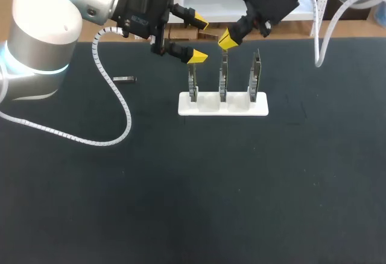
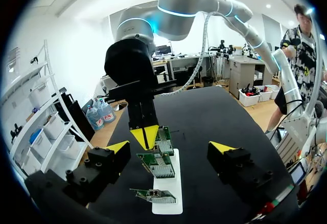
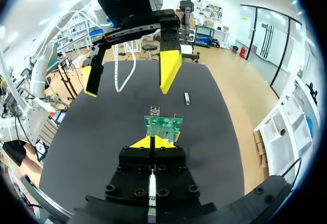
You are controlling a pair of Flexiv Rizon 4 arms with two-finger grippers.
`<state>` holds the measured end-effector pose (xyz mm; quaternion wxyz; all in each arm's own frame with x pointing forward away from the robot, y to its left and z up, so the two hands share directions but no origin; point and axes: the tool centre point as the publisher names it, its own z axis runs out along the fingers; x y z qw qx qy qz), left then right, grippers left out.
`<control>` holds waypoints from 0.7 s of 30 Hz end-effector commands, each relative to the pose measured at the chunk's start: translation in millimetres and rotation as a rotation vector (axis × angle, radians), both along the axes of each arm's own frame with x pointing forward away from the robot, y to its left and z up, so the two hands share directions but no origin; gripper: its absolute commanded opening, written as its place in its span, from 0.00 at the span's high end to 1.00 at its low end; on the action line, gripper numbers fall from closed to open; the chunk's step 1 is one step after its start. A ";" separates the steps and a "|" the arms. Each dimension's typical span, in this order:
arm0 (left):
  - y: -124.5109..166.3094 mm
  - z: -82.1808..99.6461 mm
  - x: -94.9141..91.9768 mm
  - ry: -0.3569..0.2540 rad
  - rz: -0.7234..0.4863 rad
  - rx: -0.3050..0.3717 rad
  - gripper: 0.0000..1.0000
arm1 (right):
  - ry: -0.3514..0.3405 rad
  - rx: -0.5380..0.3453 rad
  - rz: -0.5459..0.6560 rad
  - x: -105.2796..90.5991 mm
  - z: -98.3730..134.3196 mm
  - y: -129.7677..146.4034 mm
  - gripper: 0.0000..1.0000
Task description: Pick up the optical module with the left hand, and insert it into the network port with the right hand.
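The optical module (image 1: 125, 79), a small grey bar, lies flat on the black table left of the white stand (image 1: 205, 106); it also shows in the right wrist view (image 3: 187, 98). Three green network boards (image 1: 224, 77) stand upright in the stand. My left gripper (image 1: 199, 38) hovers open above the left board (image 2: 154, 196), nothing between its fingers. My right gripper (image 1: 227, 40) is shut and empty, its tips just above the middle board (image 3: 162, 127). In the left wrist view the right gripper (image 2: 145, 136) hangs ahead over the far boards.
The left arm's white coiled cable (image 1: 114, 101) trails over the table between the module and the arm's base. The stand's right board (image 1: 256, 74) has no gripper over it. Black table surface (image 1: 193, 204) stretches in front of the stand.
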<state>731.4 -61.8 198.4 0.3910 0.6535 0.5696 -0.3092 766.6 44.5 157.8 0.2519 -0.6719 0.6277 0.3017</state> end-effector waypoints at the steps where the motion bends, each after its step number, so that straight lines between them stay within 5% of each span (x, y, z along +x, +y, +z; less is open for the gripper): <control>1: -0.2 0.6 -0.7 0.000 0.003 0.004 0.00 | 0.008 0.005 0.003 0.7 -4.8 0.1 1.00; 21: -0.2 0.6 -0.7 0.000 0.003 0.004 0.00 | 0.043 0.020 -0.008 2.1 -22.5 -0.5 1.00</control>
